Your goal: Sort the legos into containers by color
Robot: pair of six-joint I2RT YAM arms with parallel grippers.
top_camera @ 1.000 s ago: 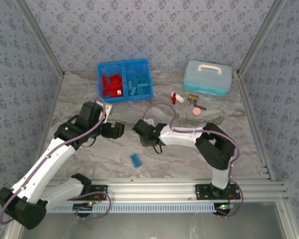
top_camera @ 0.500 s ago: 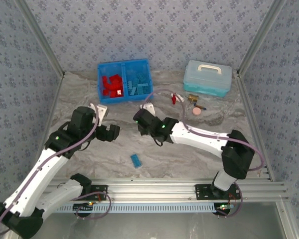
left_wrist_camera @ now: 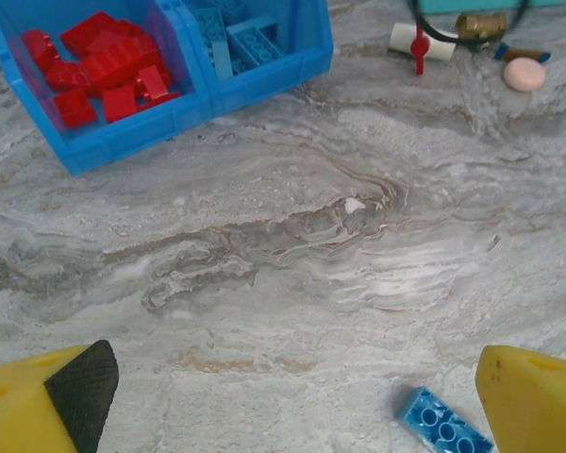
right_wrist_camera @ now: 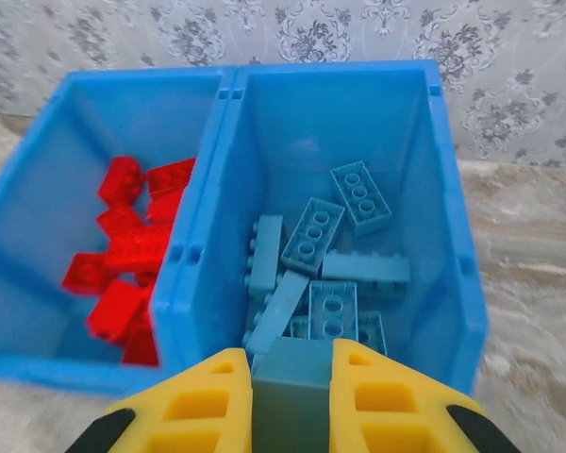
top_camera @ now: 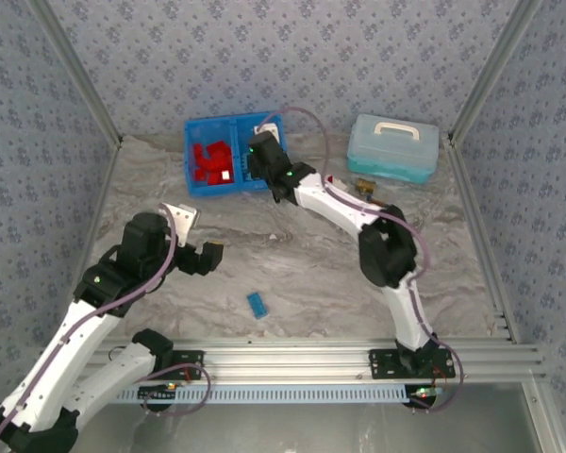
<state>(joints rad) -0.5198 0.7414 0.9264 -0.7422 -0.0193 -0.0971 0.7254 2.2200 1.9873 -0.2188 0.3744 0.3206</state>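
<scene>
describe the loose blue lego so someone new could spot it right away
On the marble table, look at the near side, toward the metal rail. One blue lego lies there alone on the bare top. All other legos are at the far blue bin.

Legos [right_wrist_camera: 311, 236] in bin [right_wrist_camera: 445, 212]; case [top_camera: 393, 149] right of bin

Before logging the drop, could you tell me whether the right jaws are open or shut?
Shut on a light blue brick, held above the bin's right compartment.
</scene>
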